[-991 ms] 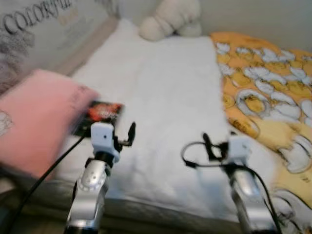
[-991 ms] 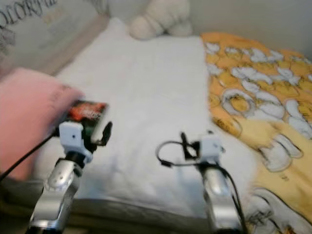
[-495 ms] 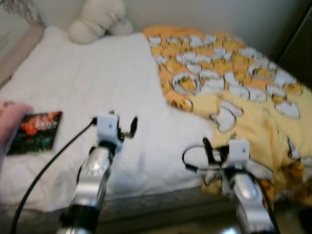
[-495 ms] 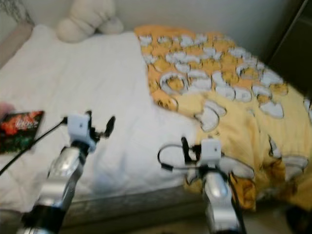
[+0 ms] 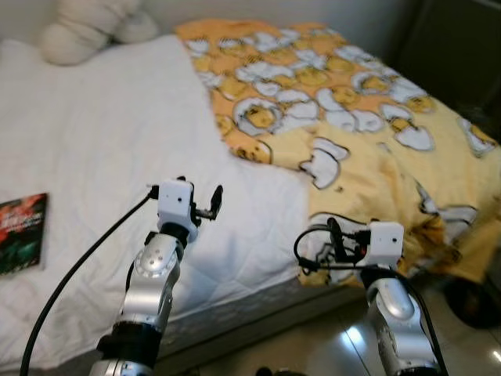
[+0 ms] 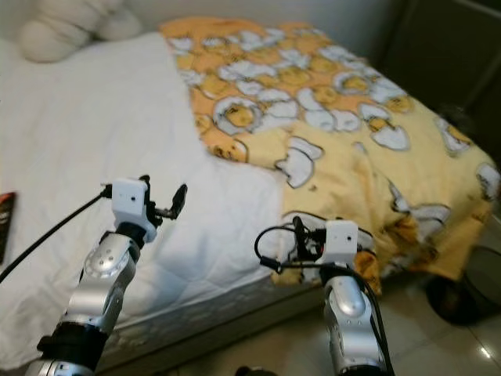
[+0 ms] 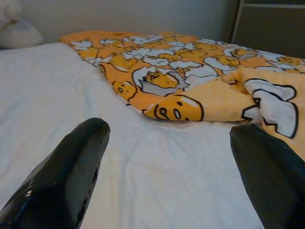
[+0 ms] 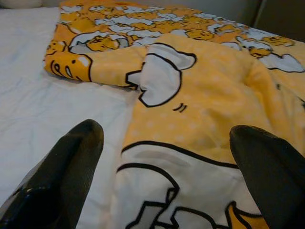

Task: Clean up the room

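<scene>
A big bed (image 5: 102, 141) with a white sheet takes up most of the picture. A yellow blanket (image 5: 352, 117) with white cartoon shapes covers the right side of the bed and hangs over its edge at the lower right. A soft white toy (image 5: 82, 27) sits at the upper left. A dark book (image 5: 19, 233) lies flat on the sheet at the left edge.

The left gripper (image 5: 213, 202) hangs over the white sheet in the lower middle, its fingers spread wide and holding nothing. The right gripper (image 5: 333, 235) is at the lower right, over the blanket's hanging edge, also spread wide and holding nothing.
</scene>
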Controlling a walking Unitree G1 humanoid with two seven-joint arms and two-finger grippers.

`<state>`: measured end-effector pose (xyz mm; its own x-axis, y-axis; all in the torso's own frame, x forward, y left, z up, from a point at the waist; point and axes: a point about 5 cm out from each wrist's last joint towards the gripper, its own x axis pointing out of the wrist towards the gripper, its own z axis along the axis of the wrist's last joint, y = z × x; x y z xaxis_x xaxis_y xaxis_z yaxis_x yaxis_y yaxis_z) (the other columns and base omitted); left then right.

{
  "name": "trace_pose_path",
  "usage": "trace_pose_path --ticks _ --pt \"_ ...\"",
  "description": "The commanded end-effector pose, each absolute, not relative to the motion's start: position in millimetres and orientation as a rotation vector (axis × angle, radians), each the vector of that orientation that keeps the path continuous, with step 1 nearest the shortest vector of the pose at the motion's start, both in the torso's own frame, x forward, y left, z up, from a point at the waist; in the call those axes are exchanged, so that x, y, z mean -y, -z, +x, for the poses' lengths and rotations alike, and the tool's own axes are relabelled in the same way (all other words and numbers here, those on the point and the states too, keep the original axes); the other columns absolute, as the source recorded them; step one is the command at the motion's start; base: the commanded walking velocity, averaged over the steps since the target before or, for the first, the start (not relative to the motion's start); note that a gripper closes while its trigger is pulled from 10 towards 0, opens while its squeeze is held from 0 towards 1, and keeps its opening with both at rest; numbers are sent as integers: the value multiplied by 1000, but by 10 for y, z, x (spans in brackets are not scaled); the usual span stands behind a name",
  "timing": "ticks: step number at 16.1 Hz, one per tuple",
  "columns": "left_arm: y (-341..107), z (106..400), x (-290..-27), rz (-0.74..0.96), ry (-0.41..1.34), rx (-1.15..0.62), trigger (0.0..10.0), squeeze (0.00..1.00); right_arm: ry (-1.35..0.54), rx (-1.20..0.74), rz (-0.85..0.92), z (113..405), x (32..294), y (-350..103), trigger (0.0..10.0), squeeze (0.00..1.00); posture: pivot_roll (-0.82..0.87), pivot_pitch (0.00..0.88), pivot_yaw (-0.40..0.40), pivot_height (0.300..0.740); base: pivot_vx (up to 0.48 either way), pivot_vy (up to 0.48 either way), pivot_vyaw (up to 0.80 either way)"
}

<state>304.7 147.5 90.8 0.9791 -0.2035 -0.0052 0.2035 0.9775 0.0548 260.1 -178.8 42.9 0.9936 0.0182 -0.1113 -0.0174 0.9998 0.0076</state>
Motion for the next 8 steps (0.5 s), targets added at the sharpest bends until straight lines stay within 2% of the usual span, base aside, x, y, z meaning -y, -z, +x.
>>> trace_pose_path --ticks 1,8 --pt "-917 3050 -1475 62 204 6 10000 0 -11 -89 13 2620 1796 -473 10000 0 60 0 -30 740 0 0 -688" --pt "-917 3050 -1475 62 204 6 10000 0 -11 -89 13 2620 1796 -473 10000 0 60 0 -30 740 0 0 -688"
